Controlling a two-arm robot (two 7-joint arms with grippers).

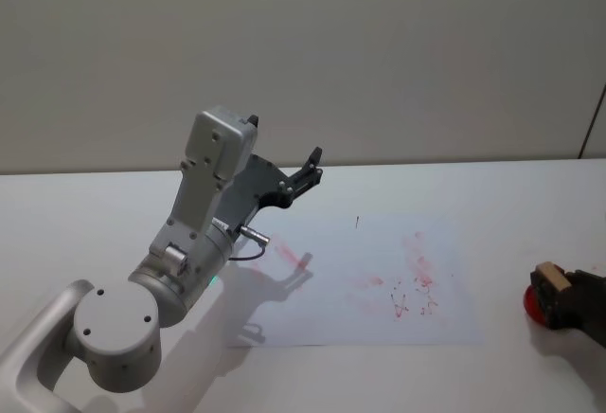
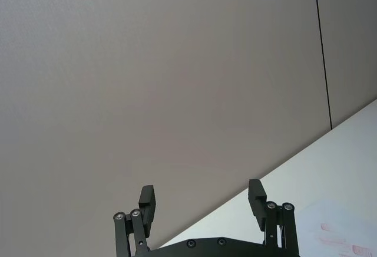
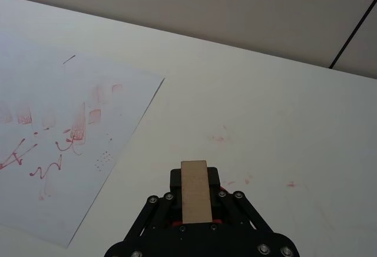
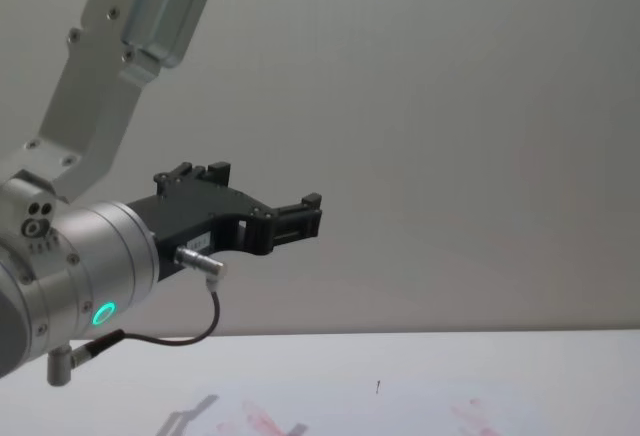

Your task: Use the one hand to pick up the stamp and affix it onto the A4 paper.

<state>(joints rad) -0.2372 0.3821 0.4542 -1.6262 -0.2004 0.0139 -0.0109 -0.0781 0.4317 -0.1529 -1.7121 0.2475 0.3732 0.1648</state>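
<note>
White and flat, the A4 paper point(image 1: 379, 285) lies on the pale table point(image 1: 114, 214), marked with red-pink ink smudges and one tiny dark stroke near its far edge. Every place below is given from this sheet.

Off the sheet's right edge, near the table's right side, the right hand point(image 1: 568, 301) sits low over the table with its black fingers pressed onto the stamp point(image 1: 550, 277), a pale tan block. In the right wrist view the stamp point(image 3: 195, 191) stands between the black fingers point(image 3: 213, 177), pinched on both sides, its wooden face towards the camera. A red round thing point(image 1: 532, 304) shows just under the hand in the head view; whether it belongs to the stamp or lies on the table cannot be told. Faint red flecks dot the bare table point(image 3: 265, 133) beside the sheet's right edge.

Off the sheet's left edge, the left hand point(image 1: 308, 169) is raised well above the table on its pale grey arm, pointing over the sheet's far left corner. Its two fingers are spread apart with nothing between them, seen clearly in the left wrist view point(image 2: 200, 201).
</note>
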